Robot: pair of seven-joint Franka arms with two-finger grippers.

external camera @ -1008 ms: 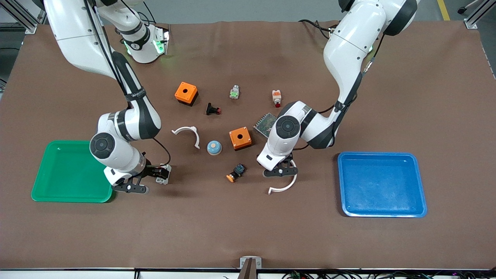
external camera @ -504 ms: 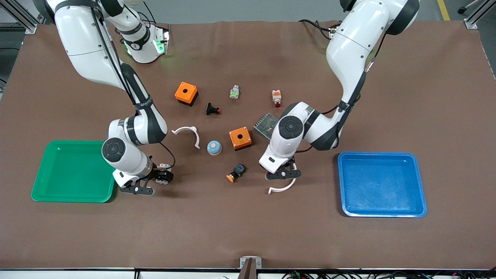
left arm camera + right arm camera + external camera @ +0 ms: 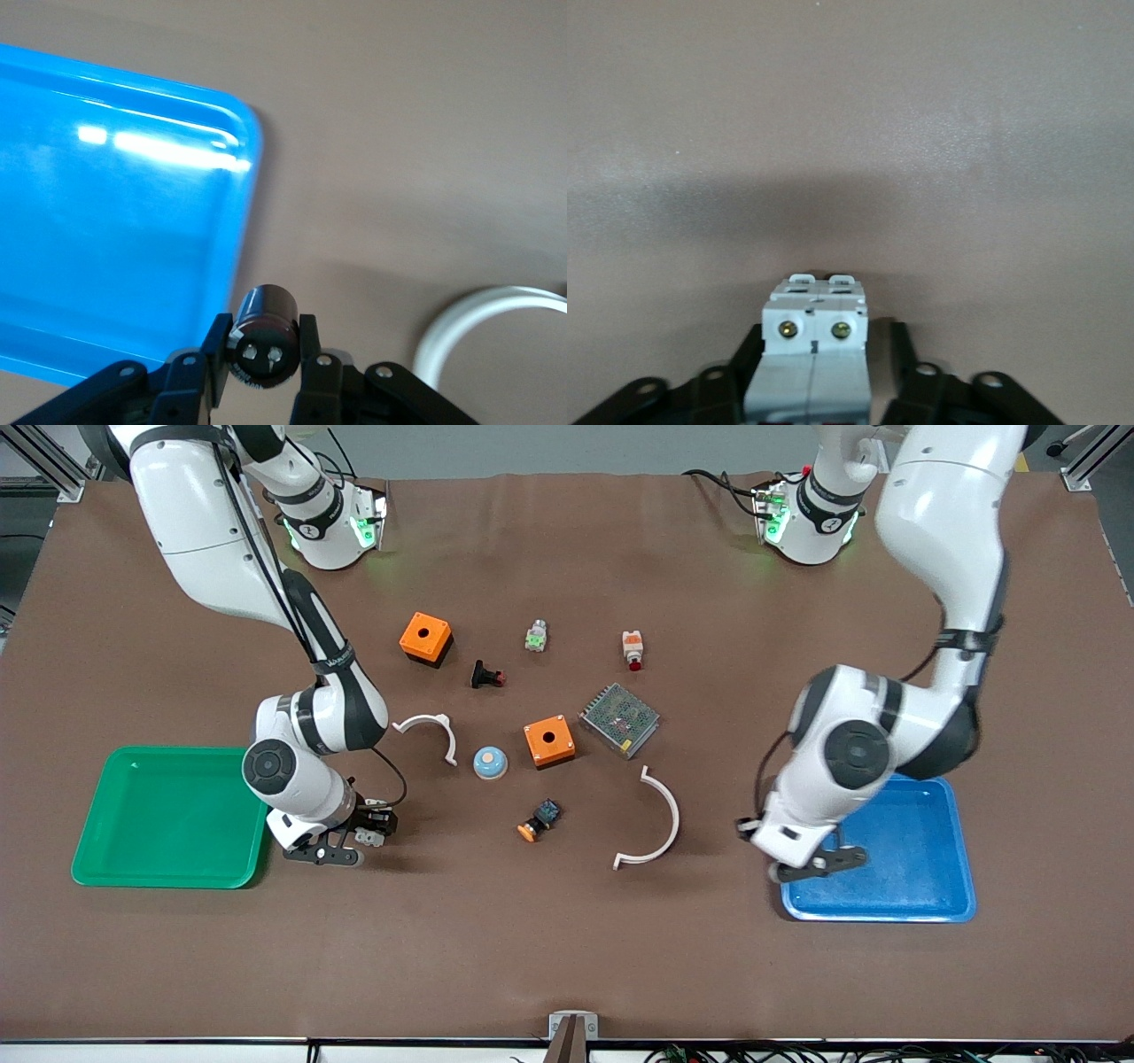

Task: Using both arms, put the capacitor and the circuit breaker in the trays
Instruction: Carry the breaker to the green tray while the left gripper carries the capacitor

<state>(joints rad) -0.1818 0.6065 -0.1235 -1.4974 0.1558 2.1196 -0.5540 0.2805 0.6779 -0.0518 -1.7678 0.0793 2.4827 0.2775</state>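
My left gripper [image 3: 817, 861] is shut on the capacitor [image 3: 266, 312], a stubby black cylinder. It hangs over the corner of the blue tray [image 3: 930, 841] nearest the table's middle. In the left wrist view the gripper [image 3: 262, 347] sits by the tray's rim [image 3: 239, 221]. The capacitor is hidden in the front view. My right gripper [image 3: 341, 843] is closing on the circuit breaker [image 3: 370, 835], a white-grey block, low over the mat beside the green tray [image 3: 168, 815]. The right wrist view shows the breaker [image 3: 815, 328] between the jaws of the gripper [image 3: 822, 359].
In the middle of the mat lie two orange boxes [image 3: 426, 638] [image 3: 549, 741], two white arc clips [image 3: 430, 731] [image 3: 660, 815], a mesh-covered module [image 3: 620, 719], a blue dome button [image 3: 490, 762], an orange-capped button [image 3: 539, 821], a black push-button [image 3: 485, 676] and two small switches [image 3: 632, 648] [image 3: 535, 638].
My left arm has swung from the white arc clip near the middle to the blue tray's corner, carrying the capacitor. My right gripper has come down over the breaker and begun to close.
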